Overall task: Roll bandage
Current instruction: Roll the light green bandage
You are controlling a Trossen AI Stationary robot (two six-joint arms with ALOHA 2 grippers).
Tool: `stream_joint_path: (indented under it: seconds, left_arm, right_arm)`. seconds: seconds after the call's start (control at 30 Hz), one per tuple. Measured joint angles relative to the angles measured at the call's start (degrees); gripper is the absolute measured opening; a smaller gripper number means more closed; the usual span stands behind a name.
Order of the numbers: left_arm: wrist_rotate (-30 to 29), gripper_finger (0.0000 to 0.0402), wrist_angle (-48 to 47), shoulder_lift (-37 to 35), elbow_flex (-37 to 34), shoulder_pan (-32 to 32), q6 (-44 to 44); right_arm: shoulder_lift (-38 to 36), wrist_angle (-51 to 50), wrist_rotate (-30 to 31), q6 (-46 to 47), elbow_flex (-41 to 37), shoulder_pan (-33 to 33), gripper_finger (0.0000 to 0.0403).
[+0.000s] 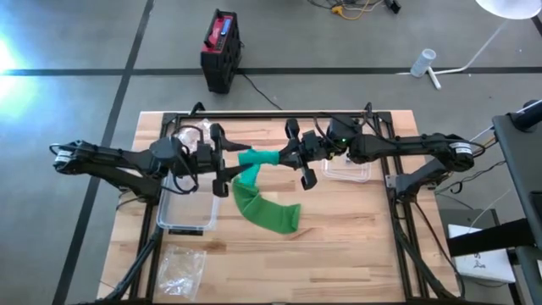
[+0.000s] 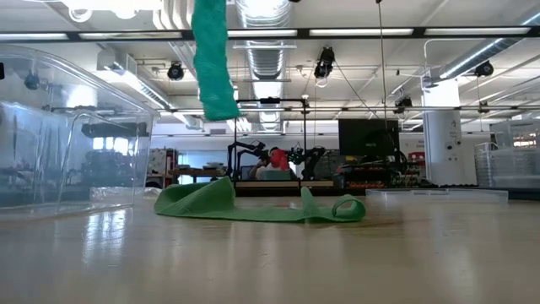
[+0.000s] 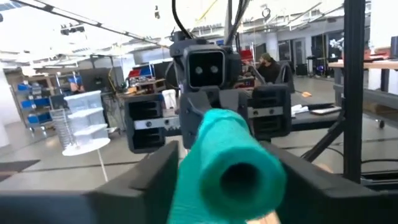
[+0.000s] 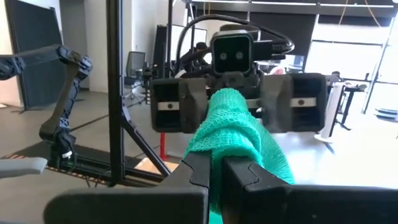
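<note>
A teal-green bandage is partly wound into a roll point(image 1: 258, 158) that is held in the air over the table's middle, between my two grippers. Its loose tail point(image 2: 211, 59) hangs down from the roll, and the end point(image 1: 269, 213) hangs clear of the wooden table point(image 1: 339, 246). My left gripper point(image 3: 233, 186) comes from the table's left and has the roll between its fingers. My right gripper point(image 4: 217, 171) comes from the right, facing the left one, and is shut on the bandage. My left gripper has the roll's left end point(image 3: 205, 155) between its two fingers point(image 3: 149, 180), one on each side of the round wall. The fingers reach in level from the table's left and lie along the roll. The roll is level and clear of the table, its hollow core facing the wrist. My right gripper pinches the bandage cloth at the roll's right end point(image 4: 231, 140) between its two fingers point(image 4: 249, 177), which stand almost together. They come in level from the table's right. The cloth bulges above the fingertips, and the roll is clear of the table.
A clear plastic box point(image 1: 186, 207) stands near the left arm and another clear container point(image 1: 347, 171) under the right arm. A clear plastic bag point(image 1: 182, 267) lies at the near left corner. The black frame rail point(image 1: 279, 114) runs along the far edge.
</note>
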Motion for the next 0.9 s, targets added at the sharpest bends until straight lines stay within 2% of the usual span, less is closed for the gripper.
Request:
stream_joint_path:
  seconds: [0.17, 0.23, 0.33, 0.43, 0.63, 0.77, 0.9]
  left_arm:
    - [0.0, 0.0047, -0.4, 0.6, 0.0, 0.0, -0.1]
    - [0.0, 0.0017, -1.5, 0.5, 0.0, 0.0, 0.0]
    - [-0.1, 0.0025, -5.2, -0.6, 0.0, 0.0, -0.7]
    - [-1.5, 0.0023, -8.8, -2.5, 0.0, 0.0, -2.6]
    - [-10.4, 0.0012, -14.2, -4.2, 0.0, -0.1, -5.5]
    - [-14.3, 0.0012, -13.8, -3.3, 0.0, -0.1, -6.6]
    - [-15.6, 0.0011, -10.7, -0.7, -0.1, -0.1, -6.2]
  right_arm:
    - [0.0, -1.1, 1.3, -0.1, 0.0, -0.1, 0.0003]
    - [0.0, -1.9, 1.4, -0.1, 0.0, -0.1, 0.0004]
    - [-0.5, -5.0, 3.0, -0.8, 0.0, -0.2, 0.0024]
    - [-2.0, -9.8, 7.3, -3.8, 0.0, -0.2, 0.0064]
    - [-6.7, -20.7, 22.3, -11.9, 0.0, -0.1, 0.0151]
    - [-7.4, -17.1, 22.8, -10.6, 0.1, 0.6, 0.0178]
    - [-4.1, -11.6, 23.7, -11.5, 0.1, 2.0, 0.0175]
